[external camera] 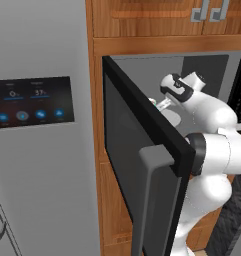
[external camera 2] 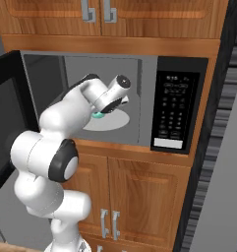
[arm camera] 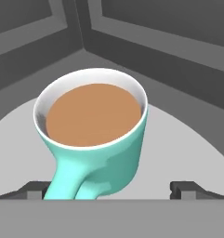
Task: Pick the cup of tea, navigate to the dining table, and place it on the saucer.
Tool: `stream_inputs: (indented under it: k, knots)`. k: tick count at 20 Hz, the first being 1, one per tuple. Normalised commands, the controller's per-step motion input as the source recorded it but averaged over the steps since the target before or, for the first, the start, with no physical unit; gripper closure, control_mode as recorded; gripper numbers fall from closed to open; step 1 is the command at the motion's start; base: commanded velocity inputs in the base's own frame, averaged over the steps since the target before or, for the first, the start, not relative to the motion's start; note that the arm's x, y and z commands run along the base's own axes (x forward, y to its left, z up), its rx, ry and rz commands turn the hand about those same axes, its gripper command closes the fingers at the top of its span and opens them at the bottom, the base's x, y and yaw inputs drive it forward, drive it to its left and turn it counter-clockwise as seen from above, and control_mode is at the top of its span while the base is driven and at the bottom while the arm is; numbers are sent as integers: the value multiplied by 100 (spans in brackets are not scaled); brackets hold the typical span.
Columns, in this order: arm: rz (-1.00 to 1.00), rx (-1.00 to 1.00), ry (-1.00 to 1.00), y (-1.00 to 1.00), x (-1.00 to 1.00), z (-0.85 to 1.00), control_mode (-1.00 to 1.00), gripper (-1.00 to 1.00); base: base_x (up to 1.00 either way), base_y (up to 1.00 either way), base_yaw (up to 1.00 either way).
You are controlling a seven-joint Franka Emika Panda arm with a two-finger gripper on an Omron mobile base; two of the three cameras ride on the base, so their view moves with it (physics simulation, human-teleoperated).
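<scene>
Cup (arm camera: 92,135) sits upright on the pale round turntable (arm camera: 187,153) inside the microwave (external camera 2: 139,106), full of brown tea, its handle pointing toward your gripper (arm camera: 114,188). You have the arm bent up from the base and reaching forward through the microwave's opening, with the hand tipped down toward the turntable. Your gripper is spread wide: in the hand view one fingertip (arm camera: 33,189) shows left of the handle and the other well off to the right, neither touching the cup, and the cup's body lies between them. In the right base view you can see a sliver of teal just under the hand, over the turntable's left side. The microwave door (external camera: 142,160) stands swung open at the arm's left, and the keypad (external camera 2: 174,110) is on the microwave's right side. Wooden cabinets (external camera 2: 139,197) run above and below the microwave.
</scene>
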Motion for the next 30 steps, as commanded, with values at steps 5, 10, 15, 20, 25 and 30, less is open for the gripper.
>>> stream_inputs:
  k: [5, 10, 15, 20, 25, 30]
  knots:
    - [-6, 0, 0, 15, 10, -5, -100, -100, 0, 0, 0]
    - [-5, 0, 0, 9, 18, -14, -100, -100, 0, 0, 0]
    - [-2, 0, 0, -1, 12, -20, -100, 100, 0, 0, 0]
    - [0, 0, 0, -13, -20, -1, -100, 100, 0, 0, 0]
    - [0, 0, 0, 0, -48, -11, -100, 100, 0, 0, 0]
    - [0, 0, 0, 0, -94, 19, -100, 100, 0, 0, 0]
